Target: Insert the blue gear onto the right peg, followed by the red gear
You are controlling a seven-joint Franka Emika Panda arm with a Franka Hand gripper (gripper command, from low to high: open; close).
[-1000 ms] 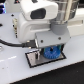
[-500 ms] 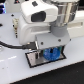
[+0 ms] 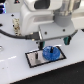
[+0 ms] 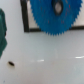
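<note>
Exterior view: we see the white arm [image 3: 47, 15] reaching down over a white table [image 3: 12, 67]; on the table lies the grey plate [image 3: 35, 58] with its black border; the blue gear [image 3: 51, 52] lies flat on the plate, toward the exterior view's right end; the gripper [image 3: 50, 44] hangs just above the gear; its jaws stand wide apart and do not touch the gear; the pegs are too small or hidden for us to make out; a black cable [image 3: 17, 37] runs in from the exterior view's left.

Wrist view: we see the gear [image 4: 55, 15] close up, toothed rim sharp, the peg sticking up through its centre; it overlaps the plate's black border [image 4: 25, 17]; a blurred dark green shape [image 4: 2, 32] sits at the frame's edge; a small dark speck [image 4: 10, 63] lies on the table.
</note>
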